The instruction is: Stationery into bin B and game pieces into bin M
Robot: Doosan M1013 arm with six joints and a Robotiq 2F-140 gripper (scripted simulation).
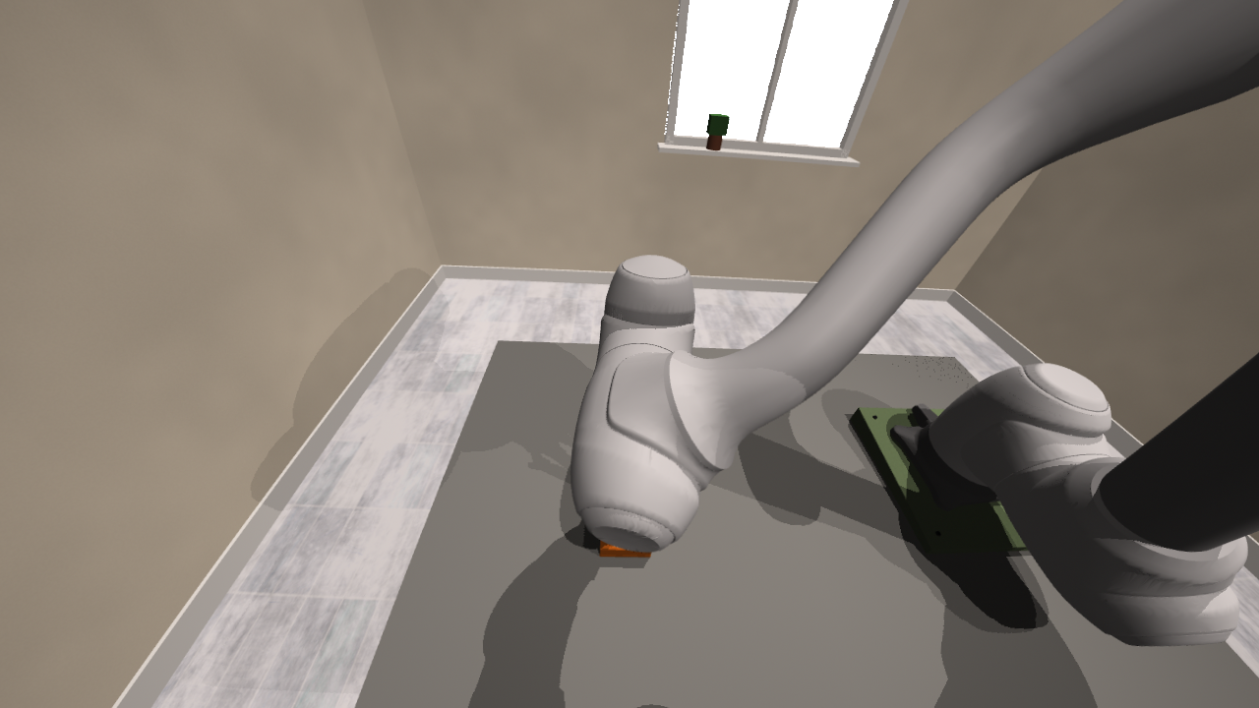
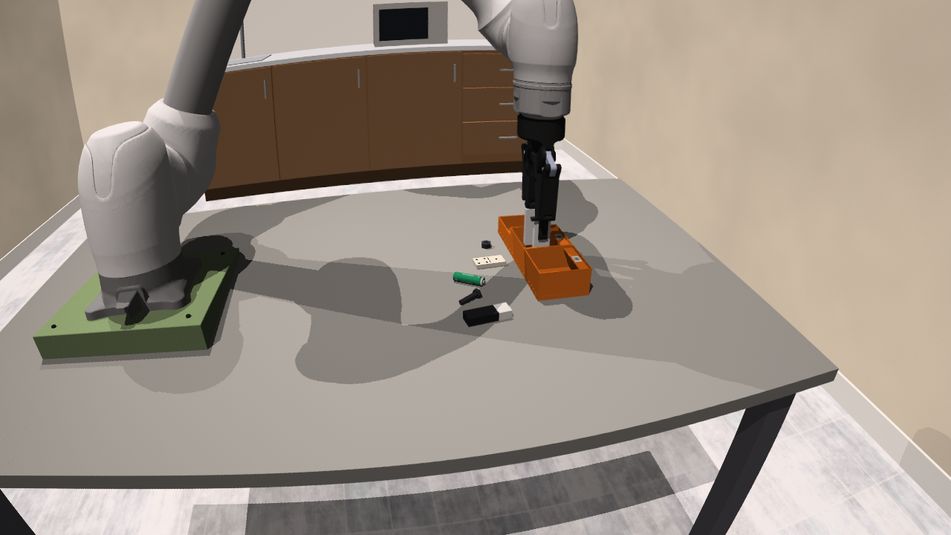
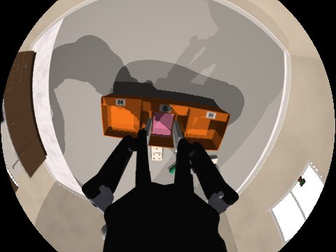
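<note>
An orange row of three bins [image 2: 559, 278] [image 3: 122, 119] stands on the table, and only a corner of it [image 1: 623, 551] shows under the arm in the top view. Each bin has a small tag, reading M, B and H in the wrist view. My gripper [image 2: 537, 238] [image 3: 162, 125] points down into the middle bin, fingers slightly apart. A pink block [image 3: 162, 122] lies in that bin between the fingertips, not gripped. A cream domino [image 2: 489, 261] [image 3: 156, 156] lies on the table left of the bins.
Left of the bins lie a green cylinder [image 2: 469, 278] [image 3: 172, 169], a black bolt [image 2: 470, 296], a black-and-white block [image 2: 488, 313] and a small black nut [image 2: 487, 244]. The arm's green base plate [image 2: 133, 332] [image 1: 880, 440] sits at the table's far left.
</note>
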